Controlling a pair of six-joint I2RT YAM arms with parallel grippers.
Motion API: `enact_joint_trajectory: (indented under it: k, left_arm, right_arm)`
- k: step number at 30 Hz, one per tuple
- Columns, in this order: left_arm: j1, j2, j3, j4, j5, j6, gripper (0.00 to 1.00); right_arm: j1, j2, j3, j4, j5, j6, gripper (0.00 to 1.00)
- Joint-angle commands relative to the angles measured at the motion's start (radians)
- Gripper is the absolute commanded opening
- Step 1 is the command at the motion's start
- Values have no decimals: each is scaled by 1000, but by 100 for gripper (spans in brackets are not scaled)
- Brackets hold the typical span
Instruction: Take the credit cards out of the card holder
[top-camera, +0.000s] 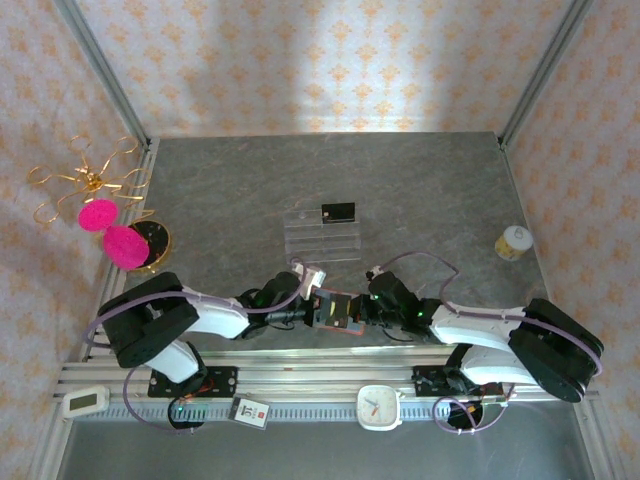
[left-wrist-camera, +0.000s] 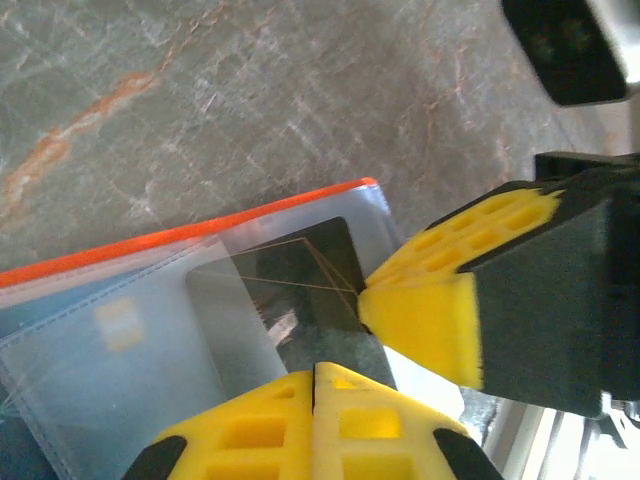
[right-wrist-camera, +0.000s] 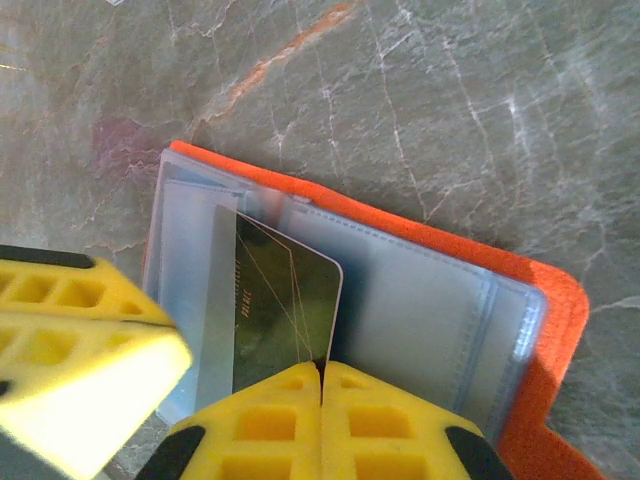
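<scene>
Sliding the thin black card (right-wrist-camera: 285, 300) from the orange folding wallet (right-wrist-camera: 552, 310): right gripper (right-wrist-camera: 321, 372) is pinching it, left gripper (left-wrist-camera: 314, 372) is moving above the wallet. Next, I think, it is needing a straight pull out.

Bright, soft light -- close foreground slightly blurred.

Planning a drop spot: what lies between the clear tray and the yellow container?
Nothing: bare table between clear tray and yellow container, in the top view.
</scene>
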Motion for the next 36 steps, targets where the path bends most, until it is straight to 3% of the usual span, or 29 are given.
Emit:
enact_joint_trajectory:
  k: [1,4,8,10,12,13,23,27,32,36]
  left_arm:
    - [-2,46,7,-44,-23,20,0]
    - [-3,78,6,-38,-16,14,0]
    - [-2,85,0,-17,5,7,0]
    - [-2,91,3,-19,13,7,0]
    - [-2,77,-1,-29,-1,4,0]
    - [1,62,-10,-32,-16,1,0]
    - [25,16,-47,6,-12,-15,0]
    - [38,-157,-27,-15,-29,0,0]
    - [90,-376,-33,29,-8,20,18]
    - [138,-461,-87,187,73,-16,26]
  right_arm:
    - [-2,9,-2,24,-6,-1,5]
    - [-3,23,-7,53,-30,4,17]
    - [-2,52,-1,87,-50,5,21]
    - [-3,69,8,94,-49,2,18]
    - [-2,67,13,78,-24,10,3]
    - [-2,60,13,63,-11,13,0]
    - [-58,-213,-58,-116,43,0,0]
    - [-61,-300,11,-135,18,-95,0]
    - [-61,-339,115,-135,12,-197,0]
    - [-61,-362,143,-44,-15,-214,0]
